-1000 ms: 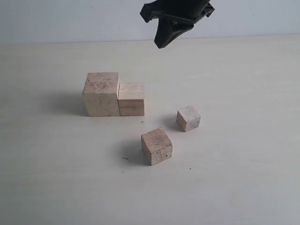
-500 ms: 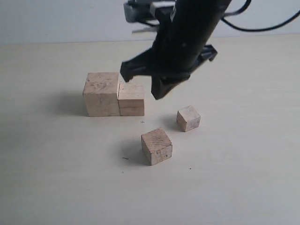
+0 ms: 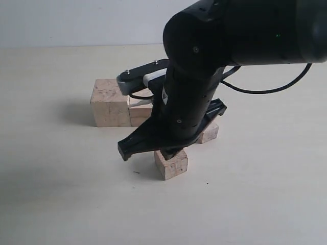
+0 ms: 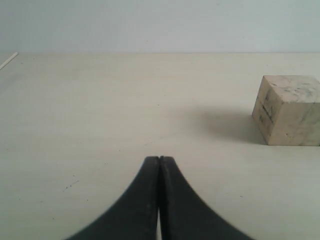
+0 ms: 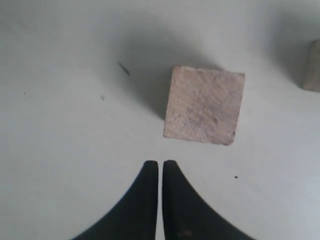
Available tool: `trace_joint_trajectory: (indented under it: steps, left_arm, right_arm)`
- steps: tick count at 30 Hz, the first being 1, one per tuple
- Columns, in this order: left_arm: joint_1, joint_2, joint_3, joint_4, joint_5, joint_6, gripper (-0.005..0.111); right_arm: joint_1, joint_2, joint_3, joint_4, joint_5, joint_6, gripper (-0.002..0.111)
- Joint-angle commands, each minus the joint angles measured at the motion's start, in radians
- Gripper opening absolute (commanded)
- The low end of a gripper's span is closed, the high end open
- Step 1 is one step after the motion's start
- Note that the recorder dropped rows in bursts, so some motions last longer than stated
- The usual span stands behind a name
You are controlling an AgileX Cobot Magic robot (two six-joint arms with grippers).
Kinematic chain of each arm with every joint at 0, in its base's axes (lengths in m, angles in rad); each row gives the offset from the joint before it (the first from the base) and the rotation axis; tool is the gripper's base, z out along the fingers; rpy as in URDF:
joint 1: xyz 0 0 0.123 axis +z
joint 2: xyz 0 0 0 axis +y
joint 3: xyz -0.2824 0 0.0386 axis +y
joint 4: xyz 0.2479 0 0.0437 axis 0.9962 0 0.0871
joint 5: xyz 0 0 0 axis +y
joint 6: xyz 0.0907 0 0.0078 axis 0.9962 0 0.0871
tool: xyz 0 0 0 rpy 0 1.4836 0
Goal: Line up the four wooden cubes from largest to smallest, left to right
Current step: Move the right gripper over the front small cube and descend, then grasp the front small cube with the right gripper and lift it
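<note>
Your right pincer (image 5: 160, 165), clenched on nothing, hovers over the pale tabletop (image 5: 60, 150) just short of the skewed, third-largest pale raw-wood cube (image 5: 205, 105), far nearer than the equally clenched left pincer (image 4: 159, 159). Only the exterior view shows the row that cube must join, the largest pale wood cube (image 3: 108, 102) leading at left.

We saw raw, matt, grainy wood on the loose cube (image 5: 204, 105) and the speckled largest cube (image 4: 289, 111). The table (image 3: 61, 204) looked smooth and matt, the right arm (image 3: 204, 76) glossy black.
</note>
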Motion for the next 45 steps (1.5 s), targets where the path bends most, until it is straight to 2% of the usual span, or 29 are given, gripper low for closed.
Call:
trace_joint_trajectory:
  steps: [1, 3, 5, 11, 14, 33, 36, 41, 45]
  left_arm:
    - [-0.005, -0.006, 0.003, 0.002, -0.010, -0.007, 0.000]
    - [-0.005, -0.006, 0.003, 0.002, -0.010, -0.007, 0.000]
    - [-0.005, -0.006, 0.003, 0.002, -0.010, -0.007, 0.000]
    - [-0.005, -0.006, 0.003, 0.002, -0.010, -0.007, 0.000]
    - [-0.005, -0.006, 0.003, 0.002, -0.010, -0.007, 0.000]
    - [-0.005, -0.006, 0.003, 0.002, -0.010, -0.007, 0.000]
    - [-0.005, -0.006, 0.003, 0.002, -0.010, -0.007, 0.000]
    - [-0.005, -0.006, 0.003, 0.002, -0.010, -0.007, 0.000]
    - [-0.005, -0.006, 0.003, 0.002, -0.010, -0.007, 0.000]
  right_arm:
    - [0.003, -0.011, 0.003, -0.082, -0.053, 0.086, 0.007]
    - [0.003, -0.011, 0.003, -0.112, -0.047, 0.086, 0.014]
    - [0.003, -0.011, 0.003, -0.117, -0.046, 0.086, 0.025]
    - [0.003, 0.008, 0.003, -0.117, -0.049, 0.086, 0.075]
    - [0.003, 0.039, 0.003, -0.117, -0.056, 0.086, 0.087]
    - [0.003, 0.166, 0.001, -0.188, -0.125, 0.175, 0.084]
    - [0.003, 0.166, 0.001, -0.188, -0.145, 0.175, 0.078]
    - [0.003, 0.166, 0.001, -0.184, -0.150, 0.175, 0.059]
    - [0.003, 0.166, 0.001, -0.184, -0.141, 0.172, 0.057]
